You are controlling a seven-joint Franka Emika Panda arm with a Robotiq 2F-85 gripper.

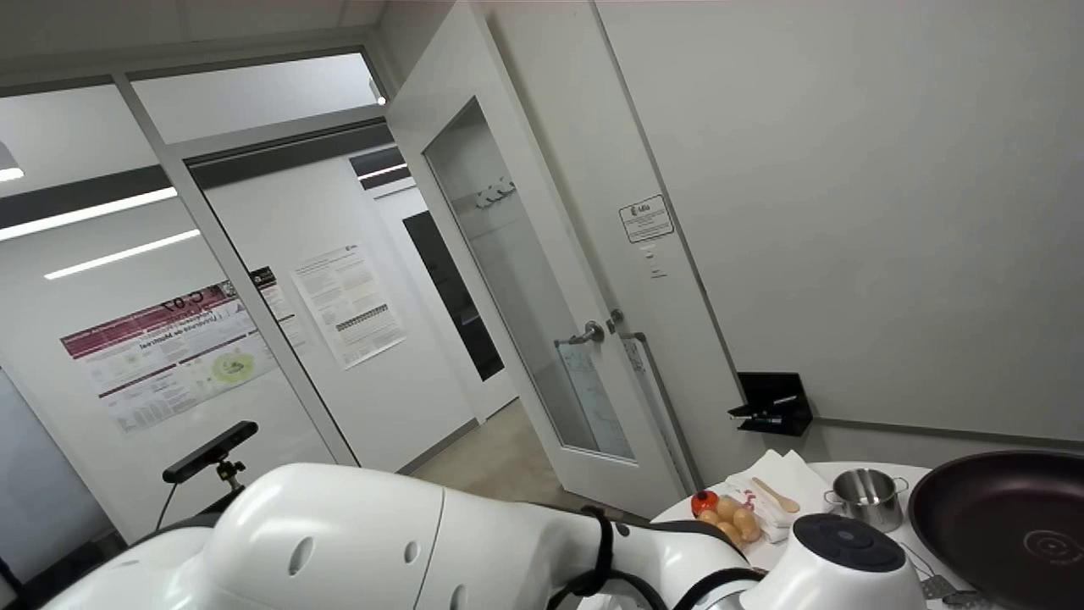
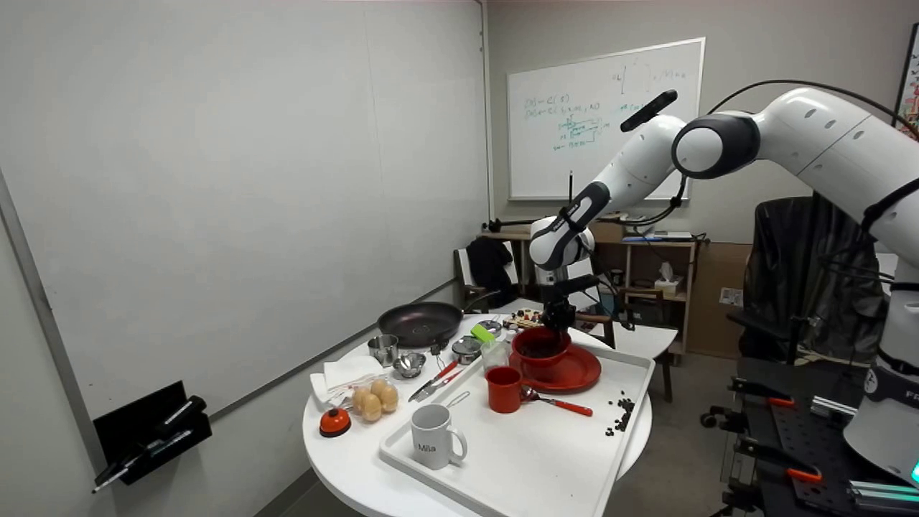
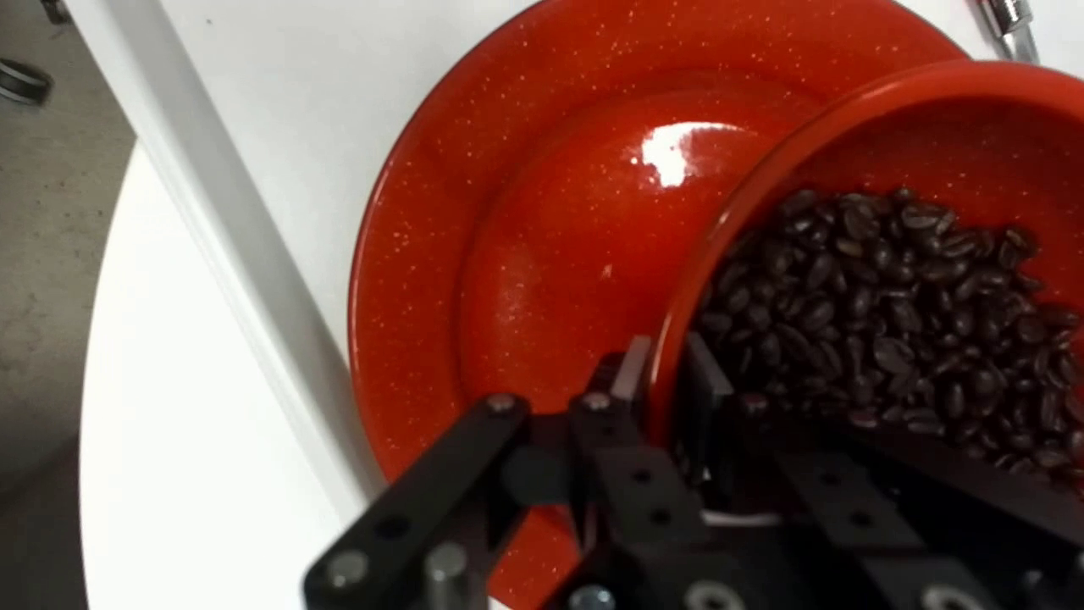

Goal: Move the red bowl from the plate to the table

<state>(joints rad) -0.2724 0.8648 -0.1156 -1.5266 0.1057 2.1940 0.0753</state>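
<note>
Red round glossy bowl point(image 3: 948, 140): likely stiff, slick; best pinched by rim.
Dark coffee beans point(image 3: 881, 318): inside, probably adding weight.
Black two-fingered gripper point(image 3: 669, 373): clamped on that rim.

A grey wall point(image 2: 775, 43) bears a scribbled whiteboard point(image 2: 603, 122) — a glazed door point(image 1: 527, 280) stands open.

wrist view looks closely down into bowl point(image 3: 948, 144); both exterior views share table point(image 2: 344, 459).
</note>
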